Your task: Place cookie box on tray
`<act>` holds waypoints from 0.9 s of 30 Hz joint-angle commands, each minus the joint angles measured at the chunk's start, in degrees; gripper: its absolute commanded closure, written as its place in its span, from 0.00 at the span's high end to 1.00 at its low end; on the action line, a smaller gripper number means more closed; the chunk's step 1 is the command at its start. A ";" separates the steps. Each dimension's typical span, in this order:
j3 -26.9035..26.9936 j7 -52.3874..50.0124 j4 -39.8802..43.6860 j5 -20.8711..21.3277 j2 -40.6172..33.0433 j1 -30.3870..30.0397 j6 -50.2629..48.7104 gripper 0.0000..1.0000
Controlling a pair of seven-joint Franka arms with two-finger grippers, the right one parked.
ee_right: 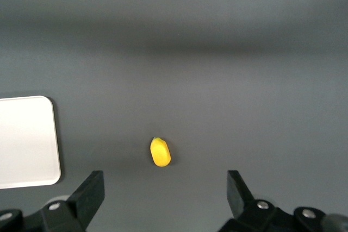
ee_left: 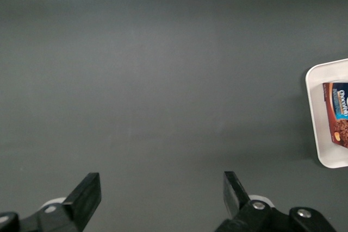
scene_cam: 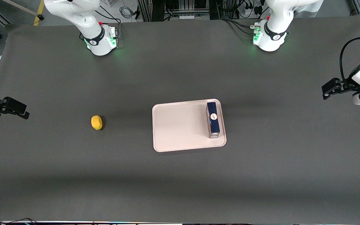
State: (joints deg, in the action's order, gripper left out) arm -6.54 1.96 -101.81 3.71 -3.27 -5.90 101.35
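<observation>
I see a matte dark grey desk (scene_cam: 180, 181) with a smooth, cloth-like surface. On it lies the tray (scene_cam: 173, 125), a flat pale pink rectangle of smooth plastic with rounded corners and a low raised rim. The cookie box (scene_cam: 213, 119) rests inside the tray, along the short edge toward the working arm's end of the desk. It is a narrow navy cardboard box with a round white logo on top; my wrist camera shows brown cookie artwork on one face (ee_left: 337, 113). A small rounded yellow lump (scene_cam: 96, 122) sits on the bare desk toward the parked arm's end, well apart from the tray. My end effector (ee_left: 162, 191) hangs over bare desk, well apart from the tray, fingers spread wide, holding nothing.
</observation>
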 commanded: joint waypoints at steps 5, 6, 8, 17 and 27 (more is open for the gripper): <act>0.74 -3.01 -5.42 -0.72 -5.17 1.16 1.58 1.00; 0.65 -3.62 -5.42 -0.72 -5.25 1.24 1.49 1.00; 0.48 -4.33 -5.24 -0.72 -5.25 1.77 1.14 1.00; 0.48 -5.74 -4.98 -7.93 -4.99 1.86 1.84 1.00; 0.04 -5.21 -4.63 -7.67 -4.73 1.95 1.66 1.00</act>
State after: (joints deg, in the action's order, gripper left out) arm -6.70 -2.70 -105.30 -3.72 -6.91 -4.41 102.19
